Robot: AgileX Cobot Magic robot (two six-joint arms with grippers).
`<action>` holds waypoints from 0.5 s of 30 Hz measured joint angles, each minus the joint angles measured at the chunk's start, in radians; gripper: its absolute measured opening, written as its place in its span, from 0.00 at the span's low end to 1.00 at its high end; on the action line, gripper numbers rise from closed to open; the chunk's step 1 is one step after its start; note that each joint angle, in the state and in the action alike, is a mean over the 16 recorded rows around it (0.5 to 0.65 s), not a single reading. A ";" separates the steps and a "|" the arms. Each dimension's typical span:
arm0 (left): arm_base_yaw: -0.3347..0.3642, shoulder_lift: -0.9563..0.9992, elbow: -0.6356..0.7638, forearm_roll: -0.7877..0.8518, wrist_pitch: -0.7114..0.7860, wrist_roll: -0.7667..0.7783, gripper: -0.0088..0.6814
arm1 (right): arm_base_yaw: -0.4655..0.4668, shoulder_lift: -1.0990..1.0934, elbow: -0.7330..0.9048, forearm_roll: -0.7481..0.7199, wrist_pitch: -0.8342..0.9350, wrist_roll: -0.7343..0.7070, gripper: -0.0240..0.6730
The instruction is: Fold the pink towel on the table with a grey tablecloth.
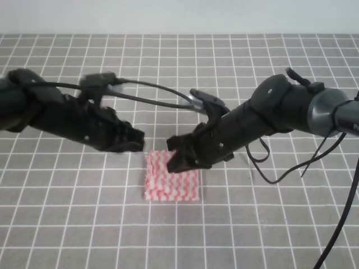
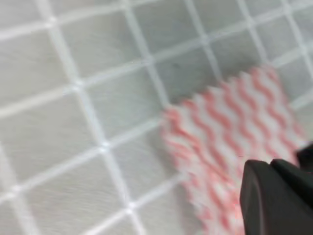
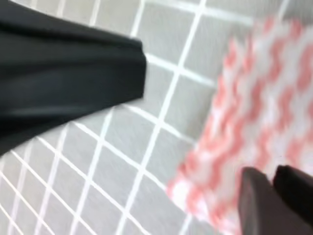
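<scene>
The pink towel [image 1: 171, 180] lies as a small folded rectangle on the table with a grey tablecloth [image 1: 67, 224], just below both arms. My left gripper [image 1: 137, 143] hovers off the towel's upper left corner. In the left wrist view its dark fingers [image 2: 259, 200] sit pressed together above the blurred towel [image 2: 230, 127]. My right gripper [image 1: 175, 159] is over the towel's upper edge. Its fingertips [image 3: 254, 205] are close together above the striped towel [image 3: 254, 112], with no cloth seen between them.
The left arm [image 3: 68, 73] crosses the upper left of the right wrist view as a dark bar. Black cables [image 1: 157, 92] loop between the two arms and hang below the right arm [image 1: 280, 168]. A white wall [image 1: 179, 17] bounds the far edge.
</scene>
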 joint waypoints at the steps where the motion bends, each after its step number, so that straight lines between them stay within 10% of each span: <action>1: -0.005 -0.002 -0.001 0.003 0.005 -0.001 0.01 | -0.001 0.000 -0.001 -0.023 0.007 0.011 0.15; 15: -0.068 0.039 -0.004 0.146 0.059 -0.102 0.01 | -0.004 0.005 0.000 -0.244 0.055 0.145 0.01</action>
